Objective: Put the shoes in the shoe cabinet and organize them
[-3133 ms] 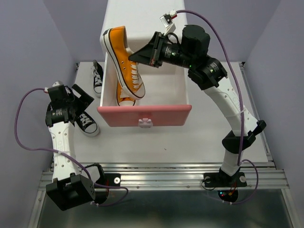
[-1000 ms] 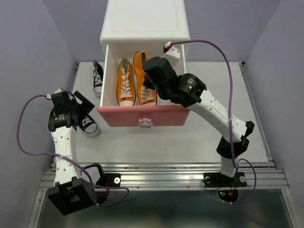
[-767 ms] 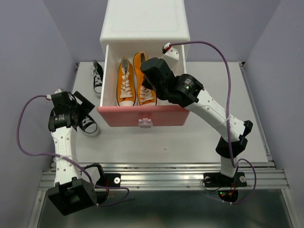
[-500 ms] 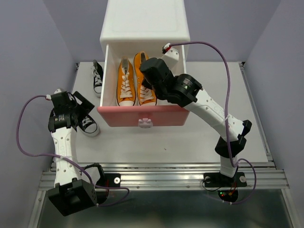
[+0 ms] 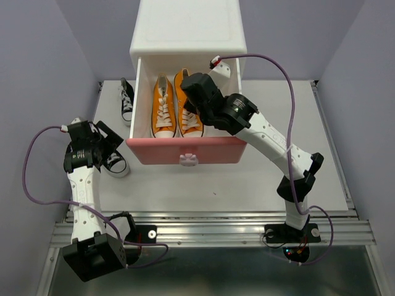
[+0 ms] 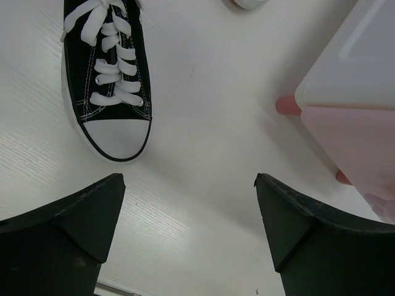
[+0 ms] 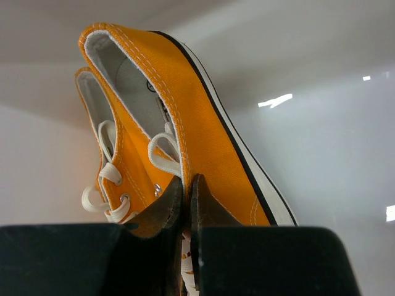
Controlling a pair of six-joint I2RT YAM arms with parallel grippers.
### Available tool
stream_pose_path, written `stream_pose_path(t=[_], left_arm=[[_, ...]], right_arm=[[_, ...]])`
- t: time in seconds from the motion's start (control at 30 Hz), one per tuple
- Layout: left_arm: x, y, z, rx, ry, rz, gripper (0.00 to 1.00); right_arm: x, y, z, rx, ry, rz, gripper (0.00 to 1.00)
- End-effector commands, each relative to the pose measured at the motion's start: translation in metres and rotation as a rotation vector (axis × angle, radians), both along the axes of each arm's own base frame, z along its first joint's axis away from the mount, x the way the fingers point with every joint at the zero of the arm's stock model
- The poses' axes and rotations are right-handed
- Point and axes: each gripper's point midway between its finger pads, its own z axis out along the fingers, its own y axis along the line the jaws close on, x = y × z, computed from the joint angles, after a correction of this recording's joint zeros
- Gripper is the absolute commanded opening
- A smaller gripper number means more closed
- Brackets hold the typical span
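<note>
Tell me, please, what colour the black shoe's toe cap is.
The toe cap is white, clearest in the left wrist view.

L arm point(image 5: 82, 185) & R arm point(image 5: 274, 143), white links, blk joints, purple cables point(image 5: 25, 169), blk claw fingers point(image 6: 68, 228)

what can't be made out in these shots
Top view: much of the right orange canvas sneaker, covered by the right gripper.
Top view: most of the near black canvas sneaker, under the left gripper.
Left wrist view: the far black canvas sneaker, cut off by the top edge but for a white sliver.
Right wrist view: that orange sneaker's toe, behind the gripper.
</note>
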Motion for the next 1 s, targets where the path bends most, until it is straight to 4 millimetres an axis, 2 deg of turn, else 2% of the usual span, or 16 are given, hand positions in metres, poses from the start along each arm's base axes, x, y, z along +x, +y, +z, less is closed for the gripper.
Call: stream_pose_path(t=[0.0, 0.53, 0.7, 0.97], left_arm=[[-0.001, 0.003, 0.002, 0.015, -0.015, 0.012, 0.99], [-0.001, 0.004, -0.001, 0.02, -0.006, 0.006, 0.99], [-0.002, 0.004, -0.002, 0.022, -0.005, 0.004, 0.99], [-0.003, 0.003, -0.004, 0.019, 0.001, 0.003, 0.99]], right_arm=[[0.013, 0.008, 0.024, 0.099, -0.071, -0.014, 0.01], [0.025, 0.01, 0.018, 0.075, -0.091, -0.065, 0.01], [0.028, 0.004, 0.02, 0.067, -0.105, -0.099, 0.01], [0.027, -0.013, 0.032, 0.061, -0.139, -0.153, 0.01]])
